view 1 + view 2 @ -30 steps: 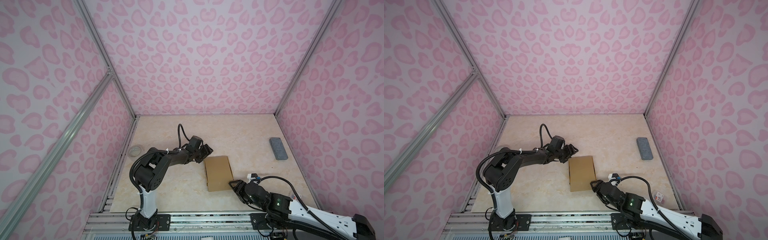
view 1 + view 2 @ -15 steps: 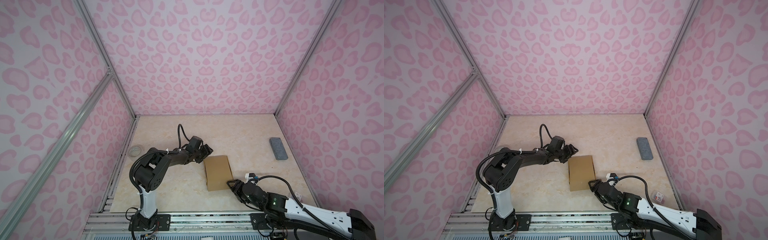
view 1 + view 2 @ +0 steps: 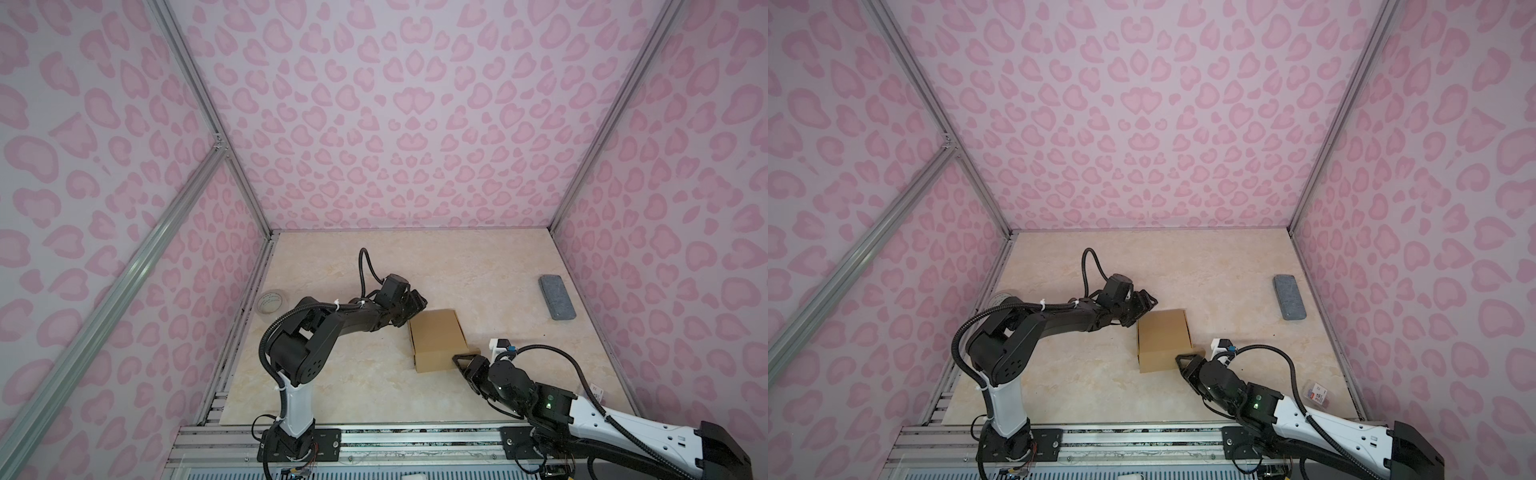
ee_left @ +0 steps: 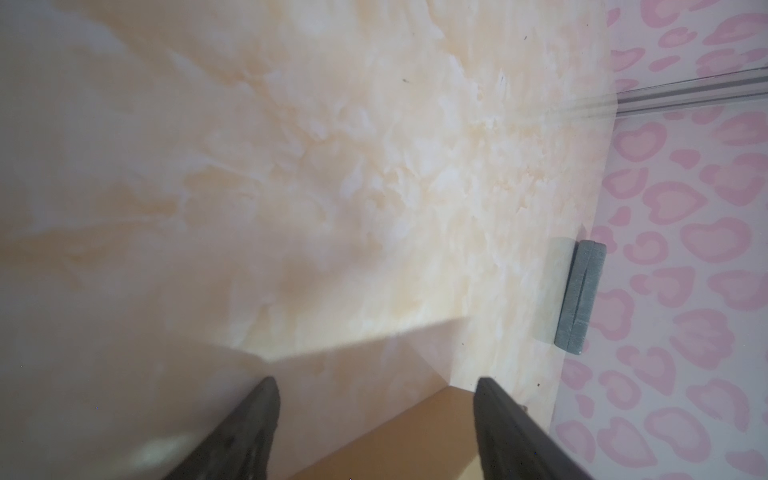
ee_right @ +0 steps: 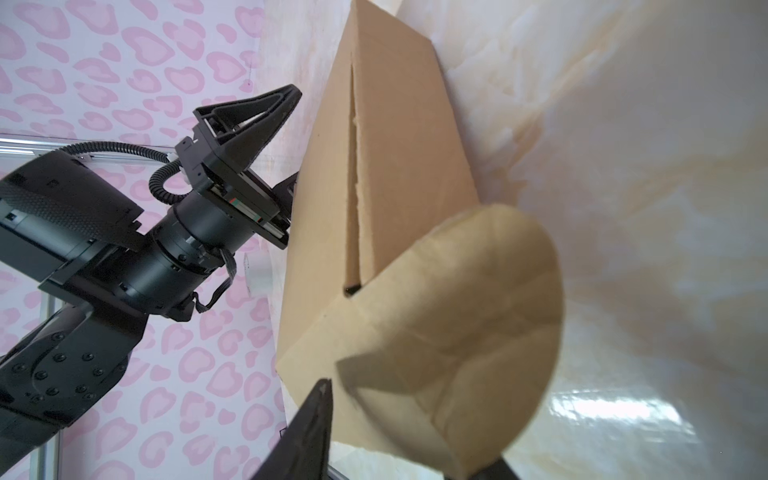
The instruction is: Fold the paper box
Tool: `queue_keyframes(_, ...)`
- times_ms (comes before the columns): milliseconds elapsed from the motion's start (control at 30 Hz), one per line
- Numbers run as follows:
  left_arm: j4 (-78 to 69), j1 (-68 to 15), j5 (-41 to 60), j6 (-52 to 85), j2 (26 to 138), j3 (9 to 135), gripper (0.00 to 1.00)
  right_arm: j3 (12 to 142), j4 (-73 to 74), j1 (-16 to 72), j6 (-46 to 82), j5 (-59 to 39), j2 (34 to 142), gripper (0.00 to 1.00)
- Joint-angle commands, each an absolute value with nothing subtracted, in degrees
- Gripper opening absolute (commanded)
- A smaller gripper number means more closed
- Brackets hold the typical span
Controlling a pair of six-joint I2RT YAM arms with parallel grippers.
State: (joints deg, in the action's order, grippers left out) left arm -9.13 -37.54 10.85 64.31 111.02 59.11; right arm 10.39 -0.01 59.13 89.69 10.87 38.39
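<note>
The paper box stands as a partly folded brown cardboard box in the middle of the floor in both top views. My left gripper sits low at its far left corner, open, and the box corner shows between the two fingers. My right gripper is at the box's near right corner. There a rounded flap sticks out between the two fingers, bent along its creases. A gap shows between one fingertip and the flap's edge.
A grey rectangular block lies by the right wall. A clear tape roll stands at the left wall behind the left arm. A small packet lies near the front right corner. Pink walls close off three sides.
My right gripper has slid a little toward the box's near right corner and its jaws have narrowed around the flap. The left arm and the box have stayed put.
</note>
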Motion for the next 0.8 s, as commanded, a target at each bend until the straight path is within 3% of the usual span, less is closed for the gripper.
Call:
queue_keyframes(0,12.6,-38.1,6.3,63.9,112.9,57.5,0.78,10.5,-1.1,58.9,88.9,11.4,36.8,0.4)
queue_keyframes(500,12.4,-38.9,-0.8,60.1,112.3,58.3,0.78,11.5,-15.9,56.1,90.4,8.7,30.3,0.32)
queue_keyframes(767,12.0,-39.6,-2.3,58.9,112.1,58.2,0.78,10.8,-6.3,52.3,85.2,6.8,33.8,0.3)
